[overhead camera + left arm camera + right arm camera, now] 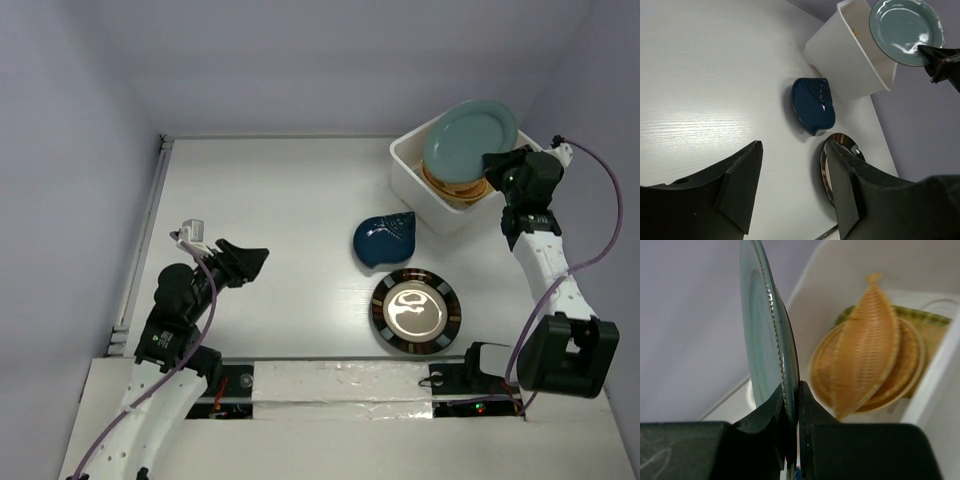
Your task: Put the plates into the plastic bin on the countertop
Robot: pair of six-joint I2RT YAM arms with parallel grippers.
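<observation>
My right gripper (492, 172) is shut on the rim of the grey-blue round plate (468, 135) and holds it above the white plastic bin (412, 182); the plate shows edge-on in the right wrist view (771, 335). In the bin lie the orange leaf-shaped plate (867, 347) on the orange woven round plate (907, 367) and the green-yellow ribbed plate (927, 322). The dark-blue leaf-shaped plate (384, 239) and the black-rimmed white-centred plate (416, 311) lie on the countertop (270, 200). My left gripper (255, 260) is open and empty at the left. The yellow plate is hidden.
A metal rail (140, 240) runs along the countertop's left edge. Grey walls stand at the back and sides. The right arm's purple cable (600, 200) loops beside the bin. The bin also shows in the left wrist view (850, 55).
</observation>
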